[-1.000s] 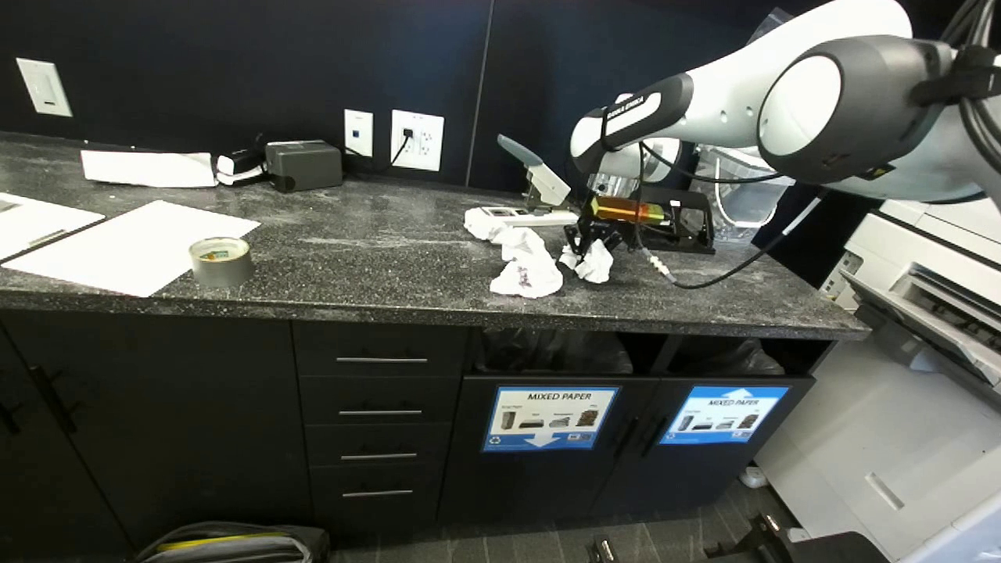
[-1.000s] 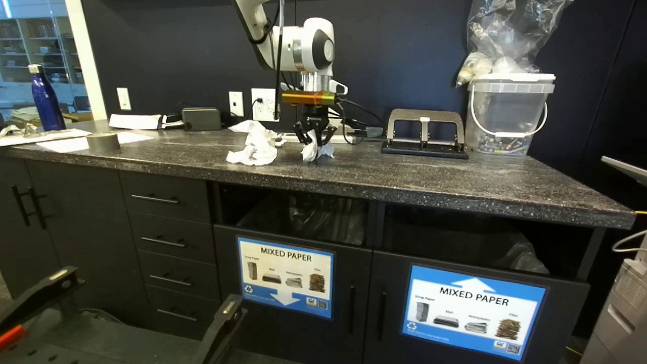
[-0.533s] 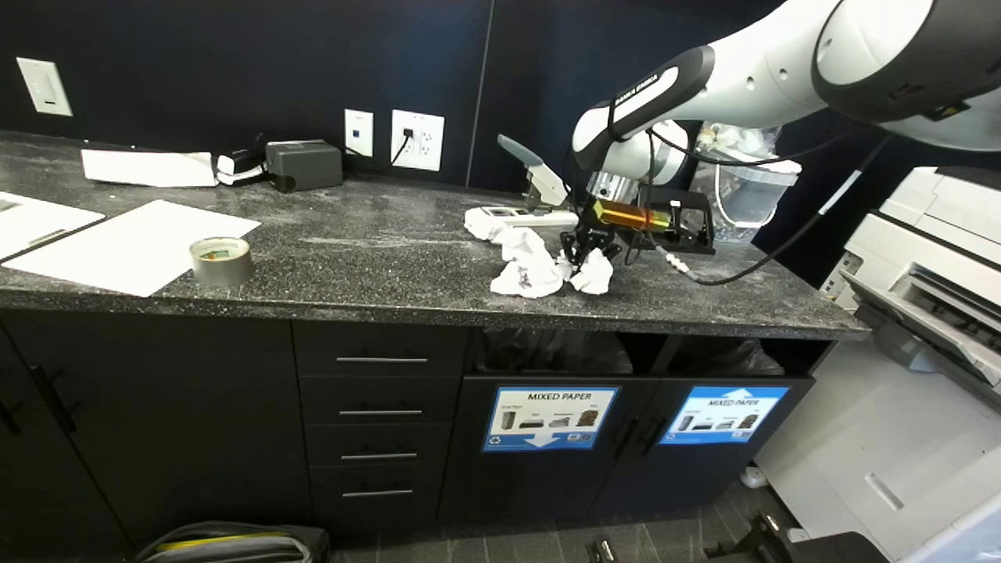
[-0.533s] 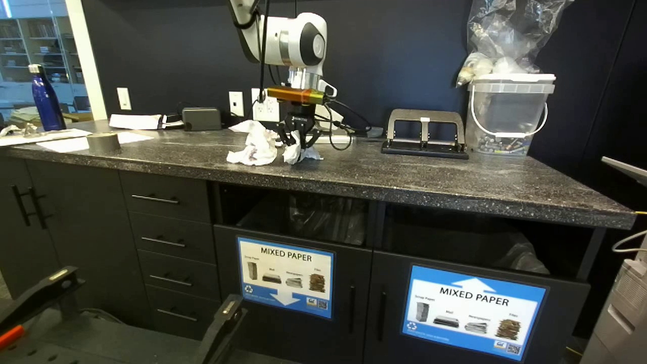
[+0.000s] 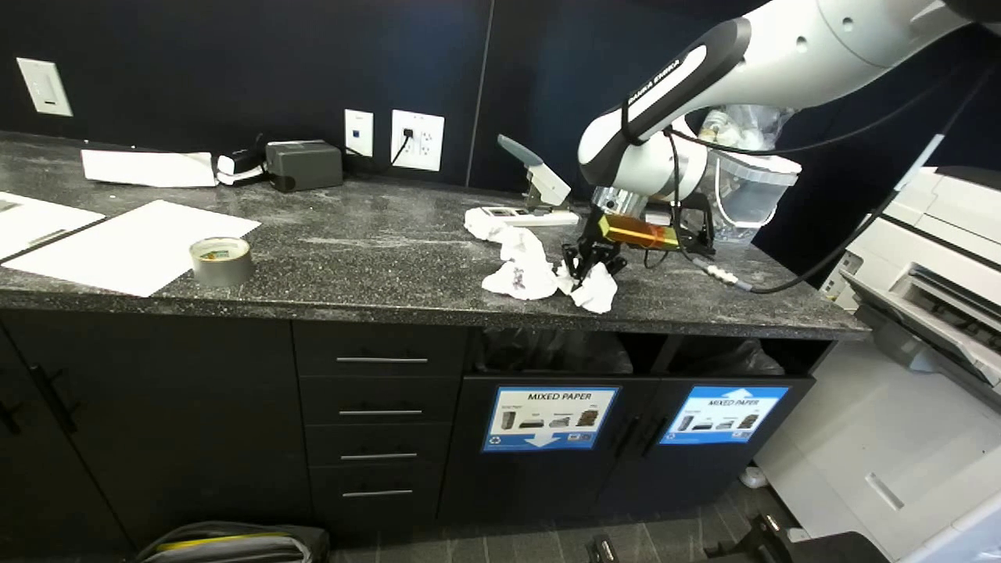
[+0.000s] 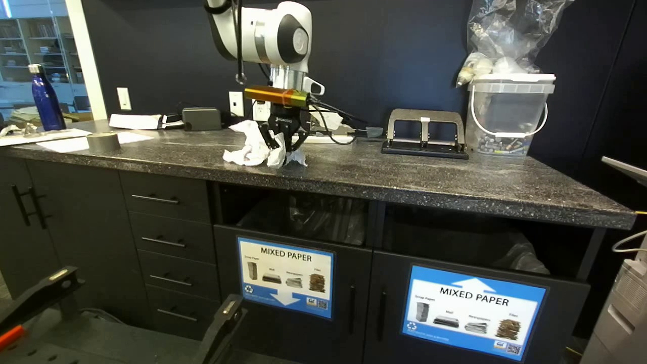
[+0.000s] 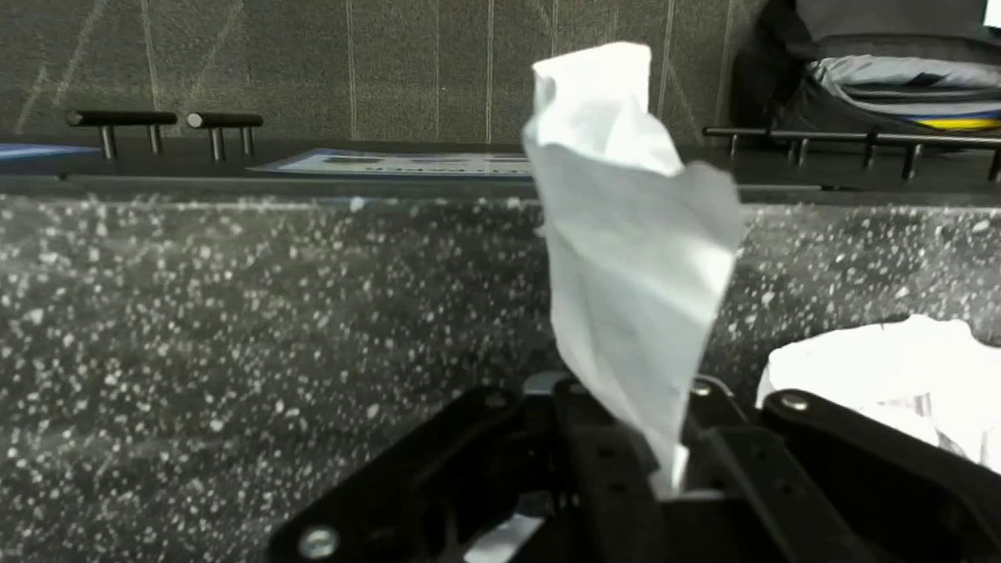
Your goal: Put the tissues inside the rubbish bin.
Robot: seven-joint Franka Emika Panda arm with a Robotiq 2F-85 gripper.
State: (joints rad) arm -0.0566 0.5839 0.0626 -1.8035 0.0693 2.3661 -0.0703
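Note:
My gripper points down just above the counter, shut on a crumpled white tissue. In the wrist view this tissue sticks out from between the fingers toward the counter's front. Whether its underside touches the counter I cannot tell. Right beside it lies a bigger tissue wad, with another white wad behind that in an exterior view. Below the countertop, the rubbish bin is a dark slot with a plastic liner, above a cabinet door bearing a "MIXED PAPER" sign.
A second slot with its own sign sits alongside. A stapler, a hole punch and a clear bucket stand on the counter near the wall. A tape roll and paper sheets lie farther along. The counter's front edge overhangs the slots.
The gripper, with the tissue held, has moved left in one exterior view and closer to the counter's front edge. The bigger wad beside it has shifted slightly left.

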